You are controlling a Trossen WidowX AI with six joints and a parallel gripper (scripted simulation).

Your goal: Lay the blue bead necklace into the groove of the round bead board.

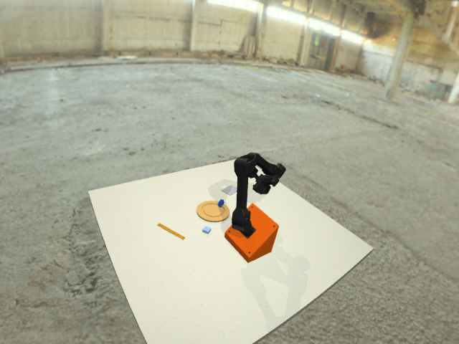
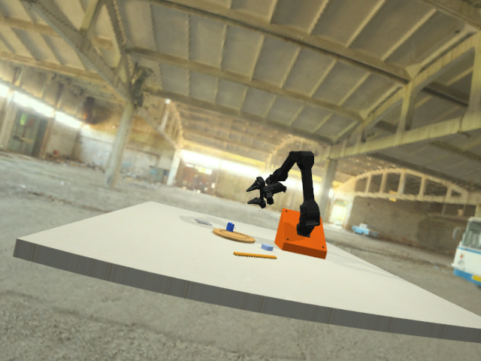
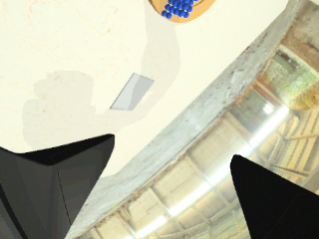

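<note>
Top view: open lane on counter (image 1: pixel 178 296) (image 2: pixel 186 268) (image 3: pixel 60 40) between orange bead strip (image 1: pixel 171 231) (image 2: pixel 255 255) and round board (image 1: pixel 202 216) (image 2: pixel 245 238) (image 3: pixel 177 20); blue bead heap (image 1: pixel 221 203) (image 2: pixel 230 226) (image 3: pixel 178 7) obstructs board's far-right rim.

On the pale surface (image 1: pixel 178 284) (image 2: pixel 155 248) (image 3: pixel 60 40), an orange beaded strip (image 1: pixel 171 231) (image 2: pixel 255 255) lies straight — the landmark here. Near it is a small light-blue block (image 1: pixel 206 229) (image 2: pixel 267 247); well apart from it — beyond the block — lies a flat grey square (image 1: pixel 229 190) (image 2: pixel 203 222) (image 3: pixel 132 92).
</note>
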